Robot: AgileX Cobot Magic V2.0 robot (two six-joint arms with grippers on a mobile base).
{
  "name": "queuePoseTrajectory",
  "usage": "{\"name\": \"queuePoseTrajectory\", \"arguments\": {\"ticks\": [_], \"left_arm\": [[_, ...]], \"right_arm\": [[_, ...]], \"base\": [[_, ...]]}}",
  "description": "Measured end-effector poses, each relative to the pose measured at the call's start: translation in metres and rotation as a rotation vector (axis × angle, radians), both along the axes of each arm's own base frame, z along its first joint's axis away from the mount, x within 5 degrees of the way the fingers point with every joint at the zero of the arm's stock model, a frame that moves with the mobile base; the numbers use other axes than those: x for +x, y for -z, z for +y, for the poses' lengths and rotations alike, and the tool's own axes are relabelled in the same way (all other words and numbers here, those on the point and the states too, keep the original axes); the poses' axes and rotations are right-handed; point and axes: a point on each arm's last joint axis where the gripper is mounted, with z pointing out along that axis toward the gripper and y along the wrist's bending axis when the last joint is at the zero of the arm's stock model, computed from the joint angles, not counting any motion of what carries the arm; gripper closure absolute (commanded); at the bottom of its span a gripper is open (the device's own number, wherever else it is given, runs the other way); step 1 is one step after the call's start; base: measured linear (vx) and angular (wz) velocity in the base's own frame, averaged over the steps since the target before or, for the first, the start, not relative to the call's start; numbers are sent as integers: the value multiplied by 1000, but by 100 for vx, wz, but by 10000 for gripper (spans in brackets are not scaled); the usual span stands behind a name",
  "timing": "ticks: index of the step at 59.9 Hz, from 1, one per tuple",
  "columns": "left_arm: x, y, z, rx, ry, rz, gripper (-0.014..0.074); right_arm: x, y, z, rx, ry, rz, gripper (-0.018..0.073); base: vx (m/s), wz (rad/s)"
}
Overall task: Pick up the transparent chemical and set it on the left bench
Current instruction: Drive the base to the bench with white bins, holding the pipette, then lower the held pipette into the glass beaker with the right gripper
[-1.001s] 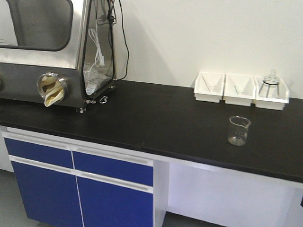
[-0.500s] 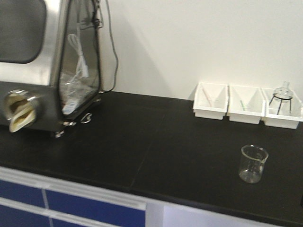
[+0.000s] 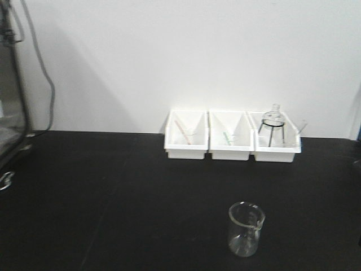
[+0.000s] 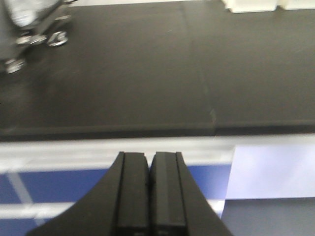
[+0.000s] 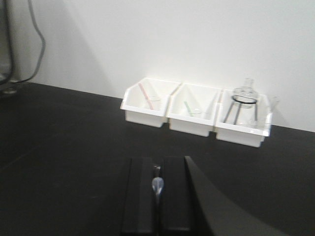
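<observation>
Beaker looks light, slippery, fragile, so grip mid-wall; left tool closed empty, right tool pinches thin dropper

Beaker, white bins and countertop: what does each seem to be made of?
Beaker: clear glass by the look, see-through with bright highlights on the rim; clear plastic cannot be ruled out. White bins: likely moulded plastic, opaque, smooth and slightly glossy. Countertop: a matte black slab with only dull reflections; the material itself cannot be told.
</observation>
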Motion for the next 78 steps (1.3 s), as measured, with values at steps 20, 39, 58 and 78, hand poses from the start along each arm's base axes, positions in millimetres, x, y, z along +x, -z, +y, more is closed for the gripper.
{"name": "queuePoseTrajectory", "arguments": {"ticks": [20, 39, 58, 78], "left_arm": [[0, 0, 0, 0, 0, 0, 600], [0, 0, 0, 0, 0, 0, 600], [0, 0, 0, 0, 0, 0, 600], [0, 0, 0, 0, 0, 0, 600]], "right_arm": [[0, 0, 0, 0, 0, 0, 564], [0, 0, 0, 0, 0, 0, 564], [0, 0, 0, 0, 0, 0, 564], [0, 0, 0, 0, 0, 0, 564]], "base": [[28, -22], [19, -6], [6, -3], [0, 0]]}}
